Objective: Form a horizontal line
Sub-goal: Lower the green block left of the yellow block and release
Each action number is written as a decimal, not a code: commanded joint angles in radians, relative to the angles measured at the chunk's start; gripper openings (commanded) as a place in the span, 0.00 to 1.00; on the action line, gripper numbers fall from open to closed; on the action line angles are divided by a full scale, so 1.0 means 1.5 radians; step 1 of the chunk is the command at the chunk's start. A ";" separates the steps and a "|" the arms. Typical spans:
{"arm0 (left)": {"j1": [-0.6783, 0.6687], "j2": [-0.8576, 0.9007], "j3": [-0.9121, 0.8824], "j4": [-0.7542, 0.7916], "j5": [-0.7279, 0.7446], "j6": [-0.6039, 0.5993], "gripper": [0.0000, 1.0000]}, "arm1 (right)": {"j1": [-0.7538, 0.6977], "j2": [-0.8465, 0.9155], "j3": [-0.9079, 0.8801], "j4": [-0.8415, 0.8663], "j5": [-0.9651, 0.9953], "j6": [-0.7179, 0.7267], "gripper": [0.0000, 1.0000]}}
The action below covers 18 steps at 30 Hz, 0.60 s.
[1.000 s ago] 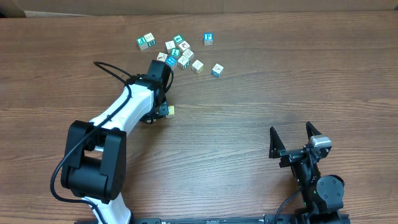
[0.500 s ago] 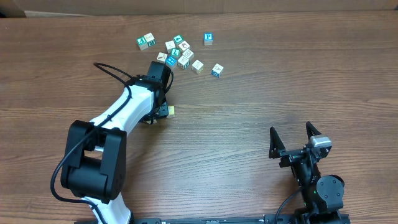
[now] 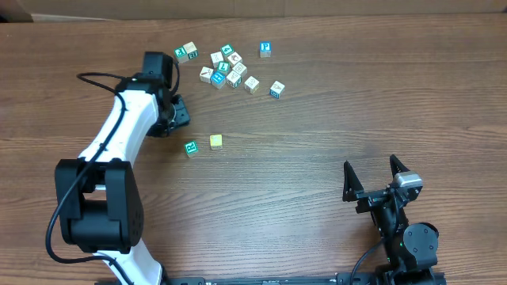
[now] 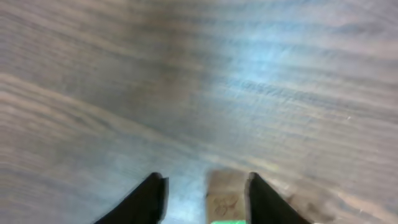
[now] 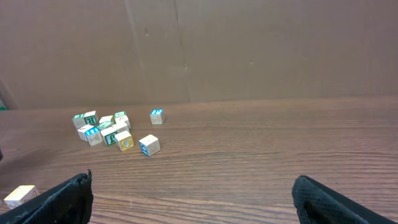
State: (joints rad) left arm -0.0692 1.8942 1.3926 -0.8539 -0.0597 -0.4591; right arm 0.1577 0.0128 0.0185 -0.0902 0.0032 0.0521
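Observation:
Two small blocks lie side by side in mid-table: a green-faced block [image 3: 191,148] and a yellow block [image 3: 215,141]. My left gripper [image 3: 176,115] hovers up and left of them, open. Its blurred wrist view shows a tan block with a green edge [image 4: 226,196] between the fingers [image 4: 205,193], close to the right one. A cluster of several lettered blocks [image 3: 226,67] lies at the far side, also in the right wrist view [image 5: 102,127]. My right gripper [image 3: 374,176] is open and empty near the front right [image 5: 199,202].
Loose blocks lie around the cluster: one pair at the left [image 3: 186,52], one at the far right [image 3: 265,49], one at the lower right [image 3: 276,89]. A cardboard wall [image 5: 249,43] backs the table. The left arm's cable [image 3: 95,77] loops out to the left.
My left gripper has swung up and to the left, off the spot beside the yellow block. A green-faced block now lies uncovered left of the yellow one. The right arm has not moved.

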 commanded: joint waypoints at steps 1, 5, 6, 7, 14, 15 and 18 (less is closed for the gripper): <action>0.004 -0.010 0.008 -0.056 0.023 0.012 0.14 | -0.002 -0.006 -0.007 0.004 -0.004 0.005 1.00; -0.002 -0.010 -0.010 -0.122 0.020 0.011 0.04 | -0.002 -0.006 -0.007 0.004 -0.004 0.005 1.00; -0.003 -0.010 -0.020 -0.124 0.021 0.011 0.04 | -0.002 -0.006 -0.007 0.004 -0.004 0.005 1.00; -0.003 -0.010 -0.033 -0.123 0.021 0.011 0.04 | -0.002 -0.006 -0.007 0.004 -0.004 0.005 1.00; -0.002 -0.010 -0.121 -0.029 0.018 0.006 0.04 | -0.002 -0.006 -0.007 0.004 -0.004 0.005 1.00; -0.002 -0.010 -0.129 -0.008 0.018 0.006 0.04 | -0.002 -0.006 -0.007 0.004 -0.004 0.005 1.00; -0.005 -0.010 -0.140 0.029 0.032 0.006 0.04 | -0.002 -0.006 -0.007 0.004 -0.004 0.005 1.00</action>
State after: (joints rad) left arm -0.0658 1.8942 1.1995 -0.8387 -0.0360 -0.4496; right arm 0.1577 0.0128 0.0185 -0.0898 0.0029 0.0528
